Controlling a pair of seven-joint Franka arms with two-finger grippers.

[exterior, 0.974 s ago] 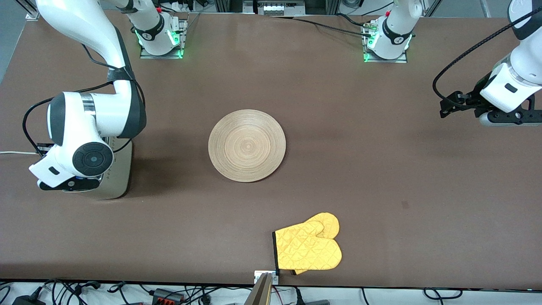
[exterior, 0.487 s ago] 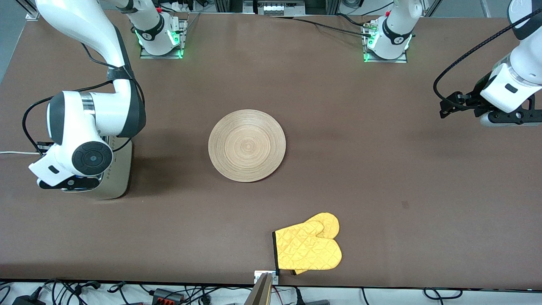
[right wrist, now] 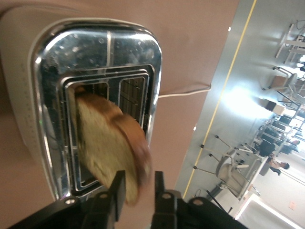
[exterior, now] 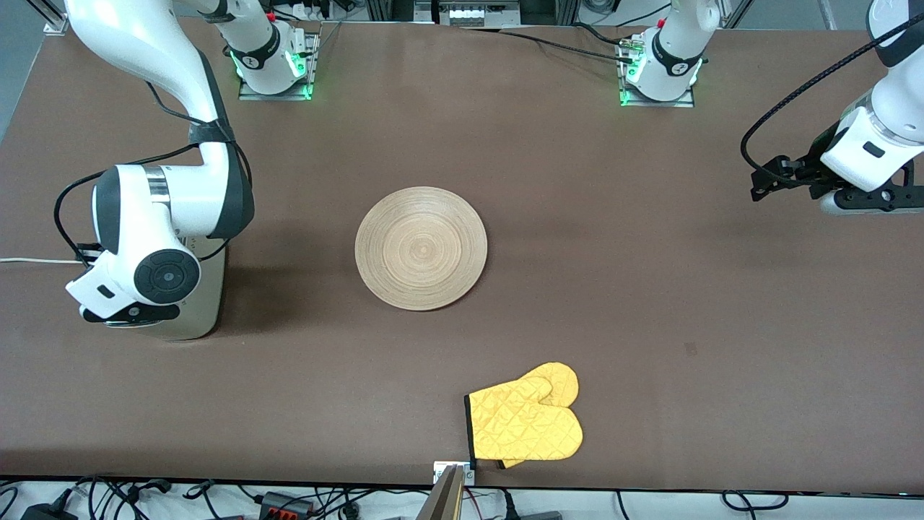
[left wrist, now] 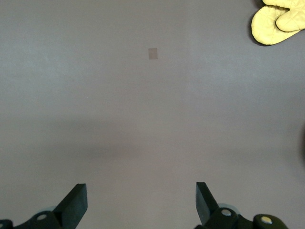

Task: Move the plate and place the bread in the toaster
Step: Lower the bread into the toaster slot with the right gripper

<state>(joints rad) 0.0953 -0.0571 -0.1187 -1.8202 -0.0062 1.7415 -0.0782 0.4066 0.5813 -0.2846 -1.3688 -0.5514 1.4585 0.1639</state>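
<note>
The toaster stands at the right arm's end of the table, mostly covered by the right arm's hand. In the right wrist view its chrome top shows two slots. The bread stands tilted in one slot, with its upper end blurred between my right gripper's fingers. A gap shows between the bread and one finger, so the jaws are open. The wooden plate lies empty mid-table. My left gripper is open and empty, waiting over bare table at the left arm's end.
A yellow oven mitt lies near the table's front edge, nearer to the camera than the plate; it also shows in the left wrist view. The toaster's white cord runs off the table's end.
My right arm's hand has shifted a little over the toaster, toward the plate's side. The left arm has barely moved. The plate and mitt have not moved.
</note>
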